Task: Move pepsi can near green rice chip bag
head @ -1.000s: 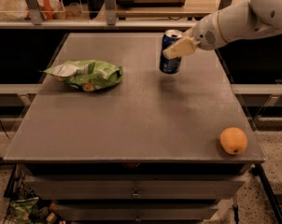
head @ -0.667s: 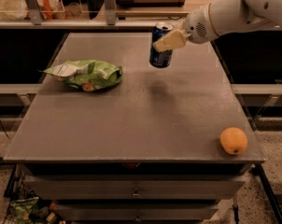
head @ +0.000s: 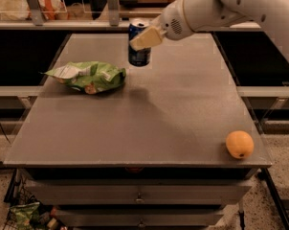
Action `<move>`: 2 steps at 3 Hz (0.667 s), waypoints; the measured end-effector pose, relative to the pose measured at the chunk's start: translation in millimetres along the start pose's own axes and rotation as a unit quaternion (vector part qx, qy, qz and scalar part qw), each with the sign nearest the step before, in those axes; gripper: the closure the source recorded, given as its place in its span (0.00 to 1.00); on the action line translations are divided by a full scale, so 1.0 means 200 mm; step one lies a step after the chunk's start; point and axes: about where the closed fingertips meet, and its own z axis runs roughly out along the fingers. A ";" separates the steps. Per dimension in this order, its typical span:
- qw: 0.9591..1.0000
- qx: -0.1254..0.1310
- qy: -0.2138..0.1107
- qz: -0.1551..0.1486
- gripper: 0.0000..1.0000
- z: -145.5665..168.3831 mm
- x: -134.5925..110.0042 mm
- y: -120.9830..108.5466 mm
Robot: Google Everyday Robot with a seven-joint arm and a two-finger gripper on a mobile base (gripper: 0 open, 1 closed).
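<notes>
The pepsi can (head: 139,55) is dark blue with a silver top and hangs upright in the air above the far middle of the grey table. My gripper (head: 143,38) comes in from the upper right on a white arm and is shut on the can's upper part, with one cream finger (head: 145,38) across its front. The green rice chip bag (head: 89,75) lies crumpled and flat on the table's left side, a short way to the left of the can and nearer the camera.
An orange fruit (head: 239,144) sits near the table's front right corner. The grey table (head: 149,123) has drawers below its front edge. Shelves with clutter stand behind the table. A small green packet (head: 26,213) lies among clutter on the floor at lower left.
My gripper has lifted the can off the table and carried it left, closer to the green bag. The bag and the orange have not moved.
</notes>
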 end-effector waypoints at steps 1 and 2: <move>1.000 0.001 0.016 -0.019 1.00 0.15 0.00 0.04; 0.999 0.001 0.042 -0.029 1.00 0.25 0.06 0.05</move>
